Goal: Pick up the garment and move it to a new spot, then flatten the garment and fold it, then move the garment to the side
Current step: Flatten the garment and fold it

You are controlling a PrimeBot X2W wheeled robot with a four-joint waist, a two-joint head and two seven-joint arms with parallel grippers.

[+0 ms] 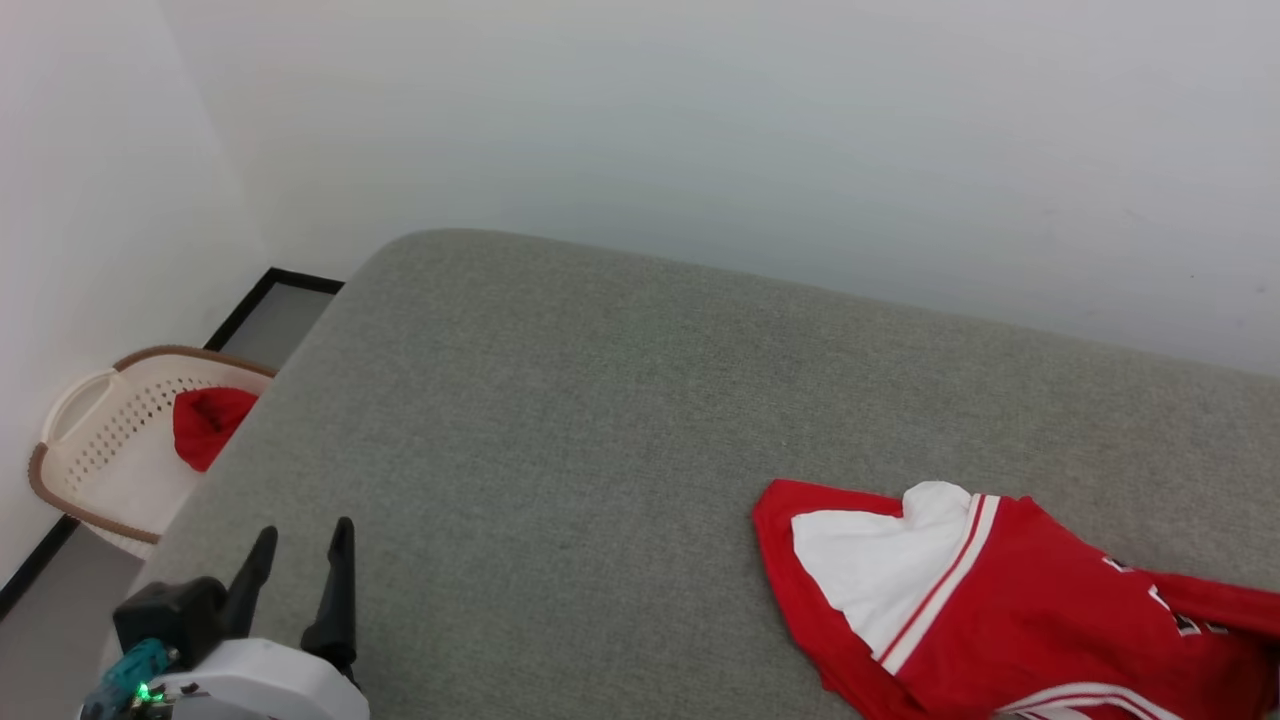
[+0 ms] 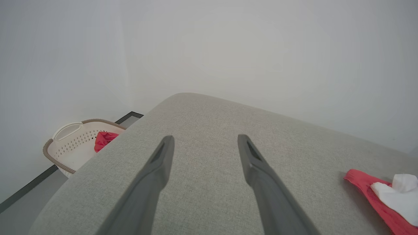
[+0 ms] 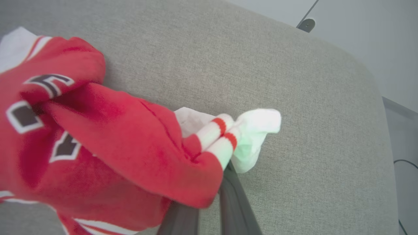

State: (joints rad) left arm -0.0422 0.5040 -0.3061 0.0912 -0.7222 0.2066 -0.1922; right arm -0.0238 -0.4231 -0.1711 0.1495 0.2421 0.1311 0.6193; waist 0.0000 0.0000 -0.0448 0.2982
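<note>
Red and white, the garment [image 1: 980, 620] lies bunched on the grey padded surface [image 1: 560, 420], well apart from the basket [image 1: 120, 430], its length running away from it. The left hand [image 1: 305, 535] hovers near the basket with its fingers apart. In the right wrist view the nearer right hand [image 3: 209, 209] is clamped on the striped cuff; the head view gives the garment's spread

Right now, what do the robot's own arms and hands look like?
The left hand has two long, tapering dark grey fingers on a black block, behind it a rounded white wrist shell with a teal plug and a small green light. The right hand shows the same dark grey fingers.
</note>
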